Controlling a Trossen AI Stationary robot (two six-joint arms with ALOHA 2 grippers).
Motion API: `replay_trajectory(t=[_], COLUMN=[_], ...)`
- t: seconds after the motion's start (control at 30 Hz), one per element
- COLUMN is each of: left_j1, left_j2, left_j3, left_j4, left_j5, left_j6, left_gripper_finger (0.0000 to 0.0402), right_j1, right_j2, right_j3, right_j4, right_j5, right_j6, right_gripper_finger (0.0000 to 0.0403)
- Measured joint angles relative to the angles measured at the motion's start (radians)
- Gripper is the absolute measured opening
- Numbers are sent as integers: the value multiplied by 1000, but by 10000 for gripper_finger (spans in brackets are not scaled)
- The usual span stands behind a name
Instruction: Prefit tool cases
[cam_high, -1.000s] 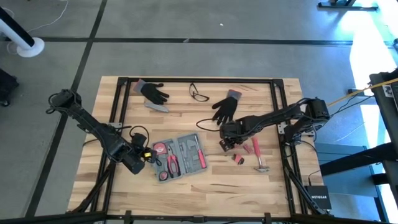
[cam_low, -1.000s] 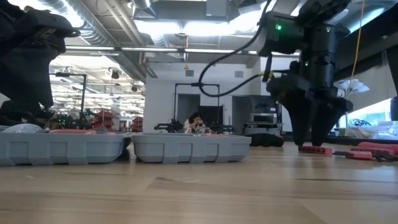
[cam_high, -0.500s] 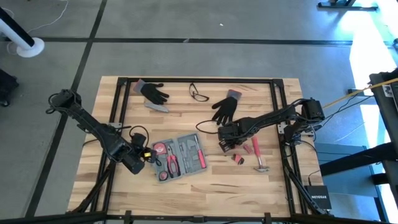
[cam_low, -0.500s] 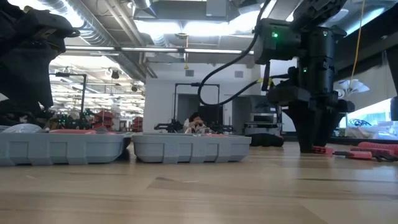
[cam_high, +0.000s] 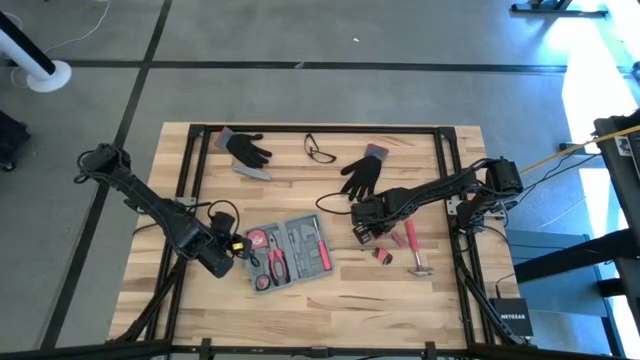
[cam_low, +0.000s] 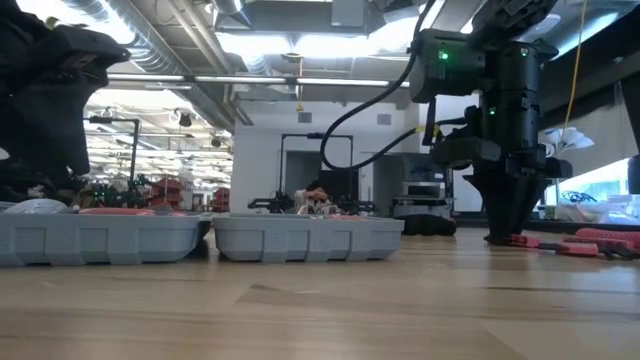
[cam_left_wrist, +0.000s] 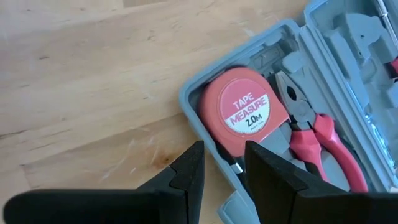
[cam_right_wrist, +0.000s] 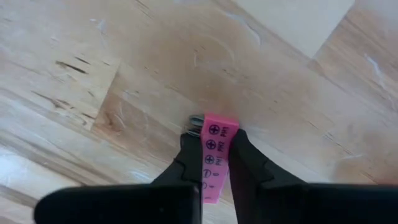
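Wooden slat table (cam_high: 320, 300) carries the open blue-grey tool case (cam_high: 290, 251) near its middle, left of centre, with a red tape measure (cam_left_wrist: 245, 112) and red-handled pliers (cam_left_wrist: 317, 140) seated in its recesses. Left gripper (cam_left_wrist: 224, 171) hovers at the case's left end beside the tape measure, jaws spread and holding nothing. Right gripper (cam_right_wrist: 211, 158), just right of the case, has its jaws pinching a pink bit holder (cam_right_wrist: 213, 155) on the tabletop. Black gloves (cam_high: 362, 172) and a hammer (cam_high: 415, 252) lie apart.

Loose items I saw on the worktop (cam_high: 330, 300)

Two black gloves (cam_high: 246, 148) (cam_high: 363, 171) and safety glasses (cam_high: 320, 151) lay along the far edge; a hammer (cam_high: 416, 253) lay near the right side.
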Motion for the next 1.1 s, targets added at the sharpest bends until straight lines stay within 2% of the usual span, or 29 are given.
replay_trajectory(t=[0.4,0.53,0.7,0.9,1.1], left_j1=[10,10,10,10,10], left_j2=[0,0,0,0,1], left_j3=[0,0,0,0,0], left_j4=[1,0,-1,0,-13], left_j5=[0,0,1,10,29], left_j6=[29,29,29,45,86], left_gripper_finger=[106,106,106,106,106], right_j1=[0,0,0,1,14], right_j2=[-87,-123,-127,-90,33], right_j3=[-8,-1,59,114,232], right_j4=[-79,-57,127,456,526], right_j5=[5,-27,-109,-125,-144], right_j6=[4,25,30,139,127], right_gripper_finger=[36,36,36,30,0])
